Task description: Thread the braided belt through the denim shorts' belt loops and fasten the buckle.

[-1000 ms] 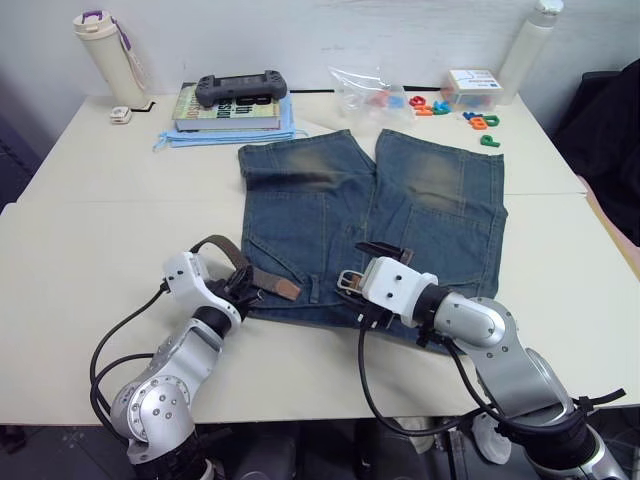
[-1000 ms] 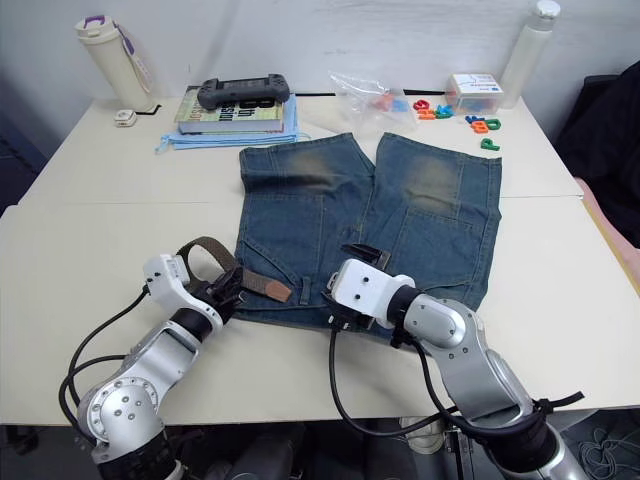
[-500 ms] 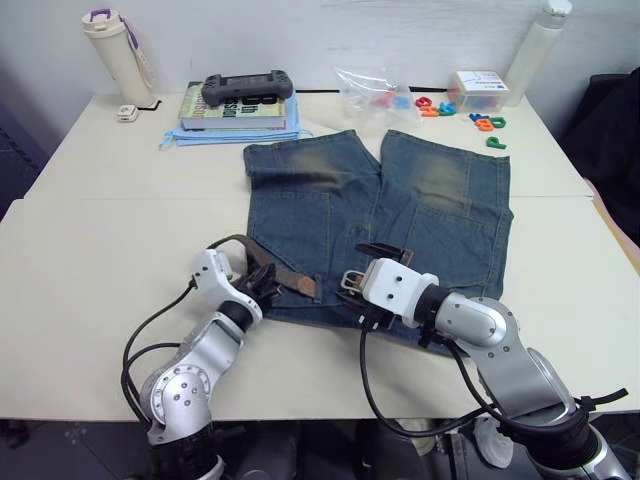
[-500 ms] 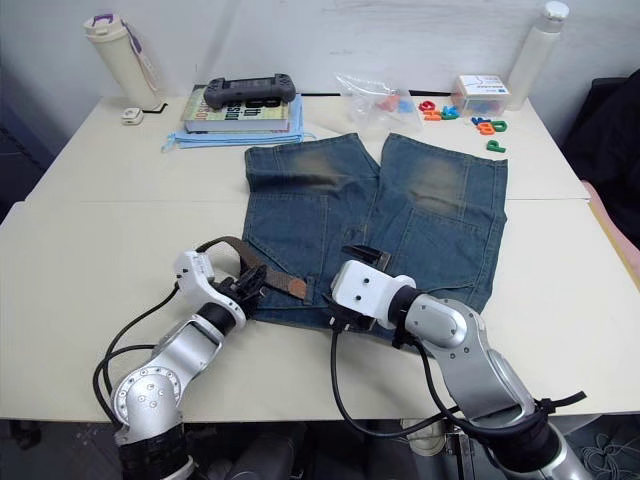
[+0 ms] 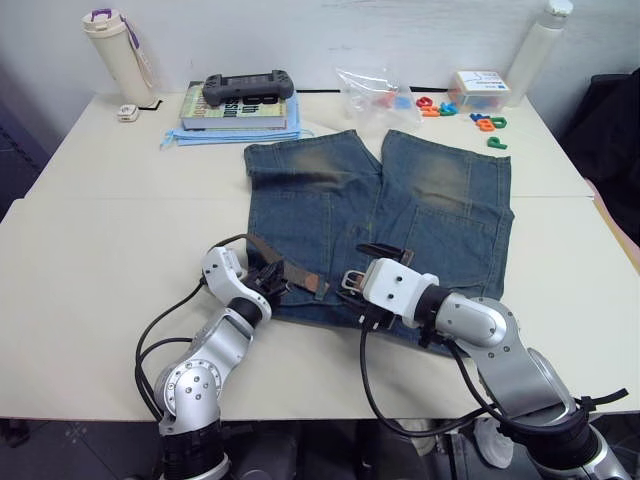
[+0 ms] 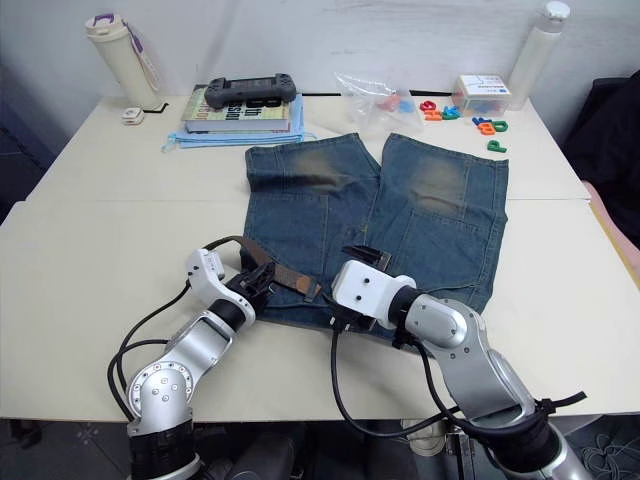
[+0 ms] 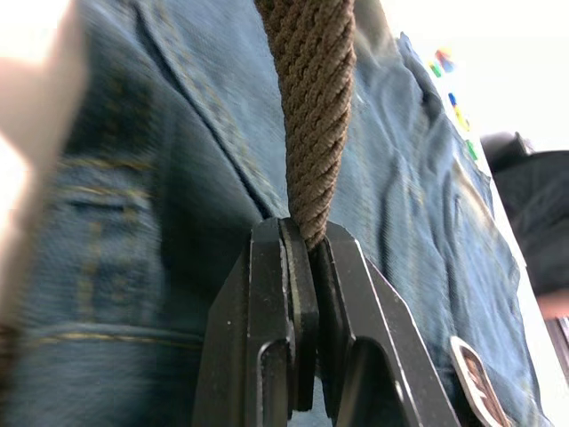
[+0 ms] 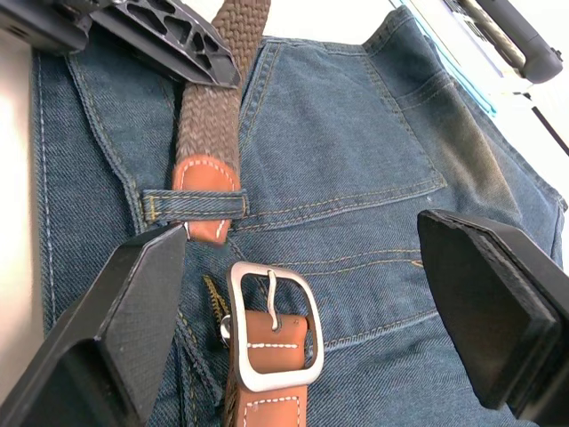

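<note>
Lying flat on the pale surface (image 5: 90, 260), the denim shorts (image 5: 400, 215) have their waistband toward the robot and their legs pointing away.

Left gripper (image 5: 277, 283): jaws closed on the braided belt (image 7: 307, 107), pinching the woven strap edge-on between the two black fingers (image 7: 280, 294). Seen from the head, this gripper sits at the waistband's left end, with the strap arching up behind it in a loop.

Belt tip: in the right wrist view, the tan leather tip (image 8: 208, 187) has passed under one of the belt loops (image 8: 196, 205); the tip's rounded end pokes out just beyond the loop, on the side toward the right gripper. The brown weave runs from the loop back to the left gripper's jaws.

Right gripper (image 8: 302, 294): jaws wide open, holding nothing. The two black fingers (image 8: 116, 329) straddle the waistband area, one on each side of the buckle (image 8: 271, 325). The buckle lies flat on the denim between those fingers, silver frame with prong across it, tan stitched strap leading off it toward the wrist. It lies just beside the loop holding the tip, not touching it.

Far side of the surface, well apart from both grippers: a game controller (image 5: 240, 88) on stacked books (image 5: 232, 110), a cream bottle (image 5: 113, 58), a clear plastic bag (image 5: 368, 92), coloured letter pieces (image 5: 480, 122).
</note>
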